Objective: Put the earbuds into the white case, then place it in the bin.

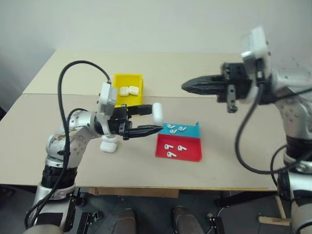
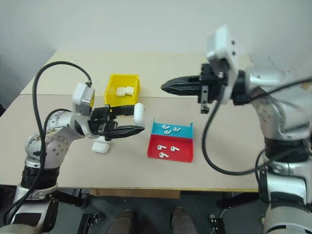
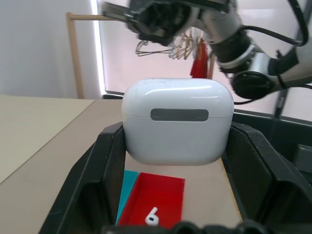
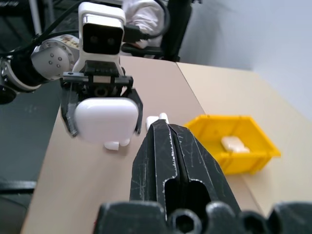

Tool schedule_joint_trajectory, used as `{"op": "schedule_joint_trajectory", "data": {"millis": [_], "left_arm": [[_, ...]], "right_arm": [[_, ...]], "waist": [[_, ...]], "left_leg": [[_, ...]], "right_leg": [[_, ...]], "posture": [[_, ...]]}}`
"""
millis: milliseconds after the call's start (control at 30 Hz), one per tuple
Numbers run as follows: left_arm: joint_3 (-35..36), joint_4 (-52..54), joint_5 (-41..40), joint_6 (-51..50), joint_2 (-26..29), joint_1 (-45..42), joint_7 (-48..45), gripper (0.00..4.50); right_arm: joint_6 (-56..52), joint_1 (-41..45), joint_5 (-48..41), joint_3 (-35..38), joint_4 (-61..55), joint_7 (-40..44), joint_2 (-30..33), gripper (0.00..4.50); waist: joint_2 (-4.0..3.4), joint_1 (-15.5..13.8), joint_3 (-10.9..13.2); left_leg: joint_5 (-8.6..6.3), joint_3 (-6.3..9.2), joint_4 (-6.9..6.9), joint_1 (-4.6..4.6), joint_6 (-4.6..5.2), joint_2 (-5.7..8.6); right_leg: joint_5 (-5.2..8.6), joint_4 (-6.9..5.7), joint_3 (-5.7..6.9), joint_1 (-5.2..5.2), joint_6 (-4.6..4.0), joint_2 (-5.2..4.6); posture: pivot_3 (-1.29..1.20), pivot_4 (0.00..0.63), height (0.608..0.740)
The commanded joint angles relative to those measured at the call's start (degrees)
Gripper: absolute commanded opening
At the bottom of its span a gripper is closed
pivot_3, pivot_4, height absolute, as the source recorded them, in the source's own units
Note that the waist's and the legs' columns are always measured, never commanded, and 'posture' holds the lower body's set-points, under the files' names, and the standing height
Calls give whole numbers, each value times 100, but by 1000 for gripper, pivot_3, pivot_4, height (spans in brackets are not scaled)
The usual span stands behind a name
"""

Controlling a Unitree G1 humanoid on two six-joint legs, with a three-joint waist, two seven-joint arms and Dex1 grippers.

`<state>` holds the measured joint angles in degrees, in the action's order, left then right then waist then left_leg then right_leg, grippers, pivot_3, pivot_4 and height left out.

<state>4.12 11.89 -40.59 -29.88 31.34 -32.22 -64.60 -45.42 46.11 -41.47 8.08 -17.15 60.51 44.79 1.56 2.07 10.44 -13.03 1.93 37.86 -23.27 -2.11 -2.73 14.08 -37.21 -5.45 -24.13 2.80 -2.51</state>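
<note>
Head view: left gripper (image 1: 150, 119) pinches a glossy white rounded earbud case (image 1: 157, 113), lid closed, at frame centre, just left of the blue tray (image 1: 192, 131) and red tray (image 1: 193, 155) holding tiny white earbuds (image 1: 169, 146); yellow plastic bin (image 1: 135, 83) sits upper centre-left. Left wrist view: case fills centre between both fingers (image 3: 105, 165). Right wrist view: right gripper (image 4: 166, 139) fingers pressed together, empty, lower centre.

White case (image 1: 157, 113), yellow bin (image 1: 128, 89), red tray (image 1: 178, 147), blue tray (image 1: 181, 129)
</note>
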Motion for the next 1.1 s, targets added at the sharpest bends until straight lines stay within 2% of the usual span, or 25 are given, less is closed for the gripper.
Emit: {"op": "schedule_joint_trajectory", "data": {"millis": [33,133,200,267,467,667,767,933,1100], "left_arm": [[406,240,-8,106,-56,130,617,2785],[487,237,218,151,-178,212,1261,2785],[482,217,545,104,-381,154,2047,2785],[426,51,1007,36,-625,-11,2935,2785],[273,-970,2178,58,-1147,-883,4694,2785],[252,-2765,2914,311,-1562,-2026,5730,2785],[259,-4353,3288,540,-1752,-2845,6371,2785],[276,-6298,3501,1166,-1916,-3676,6539,2785],[356,-6993,3417,1339,-1929,-3944,6296,4433]], "right_arm": [[-597,-724,-666,690,-1164,-768,88,27],[-813,-1238,-980,839,-1738,-1292,25,27],[-902,-1408,-1194,830,-1974,-1663,-98,27],[-945,-1498,-1290,742,-2137,-2000,-192,27],[-885,-1545,-1393,665,-2227,-2701,-422,27],[-825,-1541,-1408,469,-2279,-3080,-507,27],[-778,-1569,-1418,425,-2343,-3177,-489,27],[-746,-1629,-1425,415,-2440,-3285,-469,27],[-753,-1672,-1540,487,-2539,-3380,-443,0]], "waist": [[0,21,0],[1,37,-1],[1,42,-1],[6,26,-3],[10,-38,-5],[10,-108,-5],[12,-126,-4],[12,-125,-4],[13,-100,-4]], "left_leg": [[0,-3,0,4,0,0],[0,-2,0,5,0,-1],[0,-3,1,7,0,0],[1,-2,1,10,1,1],[1,1,1,2,1,5],[1,2,1,-3,2,9],[2,2,1,-3,2,11],[1,2,0,-12,2,14],[1,2,0,-16,2,14]], "right_leg": [[0,0,-3,1,0,0],[0,-1,-3,2,1,1],[-2,-1,-5,5,3,1],[-4,2,-5,11,5,1],[-7,9,-2,9,8,0],[-8,14,-3,5,9,-2],[-9,12,-3,5,10,-2],[-9,22,-2,3,13,-3],[-9,19,-3,-4,13,-3]], "posture": [[0,150,740],[0,150,740],[0,150,740],[0,150,740],[0,150,740],[0,150,740],[0,150,740],[0,150,740],[0,150,740]]}}
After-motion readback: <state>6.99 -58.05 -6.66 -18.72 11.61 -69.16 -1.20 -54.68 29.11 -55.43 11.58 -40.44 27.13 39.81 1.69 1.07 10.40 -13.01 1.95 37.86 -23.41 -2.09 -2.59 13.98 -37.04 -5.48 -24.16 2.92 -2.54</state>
